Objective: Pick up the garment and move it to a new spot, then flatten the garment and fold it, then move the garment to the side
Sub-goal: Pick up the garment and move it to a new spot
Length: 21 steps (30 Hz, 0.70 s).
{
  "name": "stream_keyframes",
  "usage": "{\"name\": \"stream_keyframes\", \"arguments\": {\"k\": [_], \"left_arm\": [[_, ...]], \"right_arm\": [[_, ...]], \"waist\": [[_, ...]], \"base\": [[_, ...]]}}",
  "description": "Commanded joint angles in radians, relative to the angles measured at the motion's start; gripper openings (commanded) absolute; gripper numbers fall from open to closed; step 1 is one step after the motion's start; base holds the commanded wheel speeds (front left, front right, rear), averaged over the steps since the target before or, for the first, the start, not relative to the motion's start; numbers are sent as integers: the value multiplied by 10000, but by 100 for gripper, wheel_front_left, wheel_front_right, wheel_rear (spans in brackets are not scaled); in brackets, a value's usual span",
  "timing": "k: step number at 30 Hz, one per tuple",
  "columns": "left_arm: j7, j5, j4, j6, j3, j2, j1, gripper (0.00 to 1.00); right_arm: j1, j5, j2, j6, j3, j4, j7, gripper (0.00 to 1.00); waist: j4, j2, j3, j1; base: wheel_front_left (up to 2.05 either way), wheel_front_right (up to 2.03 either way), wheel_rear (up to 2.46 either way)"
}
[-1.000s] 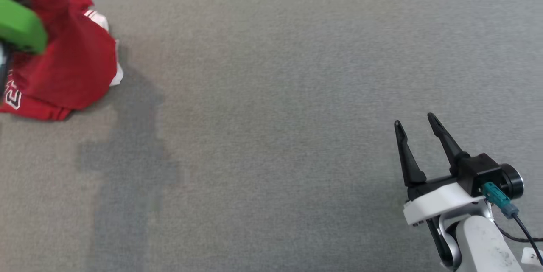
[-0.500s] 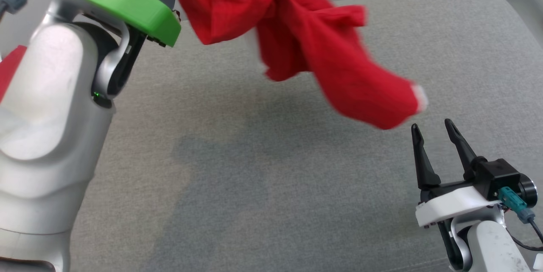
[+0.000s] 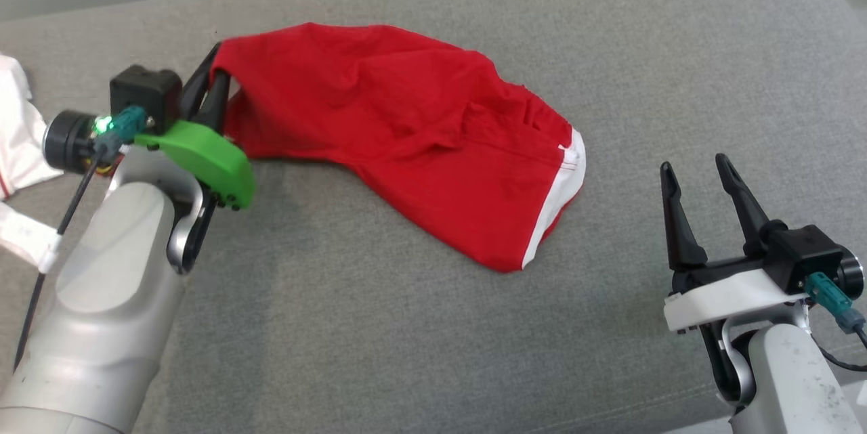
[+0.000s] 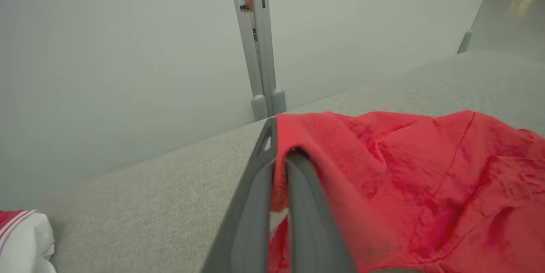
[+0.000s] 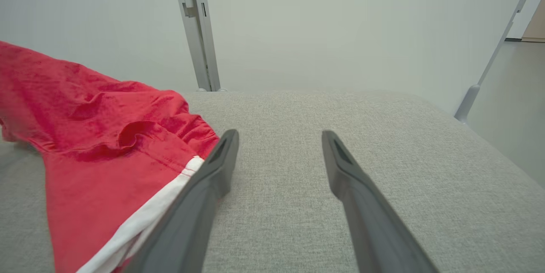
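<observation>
- While the red garment (image 3: 406, 143) lay rumpled on the grey bench (image 3: 379, 339) across the upper middle of the head view, the left hand (image 3: 217, 72) gripped its upper-left edge, fingers closed on the cloth.
- In the left wrist view, red fabric draped over and between those two fingers.
- The garment's white-trimmed hem (image 3: 565, 183) sat at its lower-right end, near the right hand (image 3: 694, 162) but apart from it.
- The right hand stood empty at the lower right, fingers spread wide.
- A white cloth (image 3: 17, 129) with thin red stripes lay at the left edge.
</observation>
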State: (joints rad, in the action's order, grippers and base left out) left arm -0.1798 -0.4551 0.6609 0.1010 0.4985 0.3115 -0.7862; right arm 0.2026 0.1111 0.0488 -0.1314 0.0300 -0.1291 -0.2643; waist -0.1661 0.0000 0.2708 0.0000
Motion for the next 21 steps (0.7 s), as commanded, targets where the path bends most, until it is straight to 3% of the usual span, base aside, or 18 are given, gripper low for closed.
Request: {"name": "stream_keyframes", "arguments": {"k": [1, 10, 11, 12, 13, 21], "left_arm": [[-214, -18, 312, -61, -46, 7, 82, 0], [-846, 92, 1565, -233, -422, -168, -276, 2], [-869, 105, 1568, -232, -498, -188, -269, 40], [-858, 141, 1469, -240, -591, -191, -270, 65], [-859, 188, 1319, -251, -703, -187, -229, 100], [-858, 545, 54, -152, -1682, -333, 820, 100]], "right_arm": [[152, 16, 31, 13, 21, 57, -4, 100], [386, -126, 31, 14, 65, 100, -4, 100], [396, -140, 31, 14, 61, 103, -4, 100], [406, -155, 31, 14, 55, 104, -4, 100], [444, -153, 31, 14, 51, 106, -4, 100], [350, -255, 34, 14, 60, 1, -4, 100]], "waist": [[-200, 0, 506, 0], [-43, 0, 915, 0], [3, 0, 926, 0], [42, 0, 933, 0], [92, 0, 928, 0], [501, 0, 392, 0]], "base": [[0, 0, 0], [0, 0, 0], [0, 0, 0], [0, 0, 0], [0, 0, 0], [0, 0, 0]]}}
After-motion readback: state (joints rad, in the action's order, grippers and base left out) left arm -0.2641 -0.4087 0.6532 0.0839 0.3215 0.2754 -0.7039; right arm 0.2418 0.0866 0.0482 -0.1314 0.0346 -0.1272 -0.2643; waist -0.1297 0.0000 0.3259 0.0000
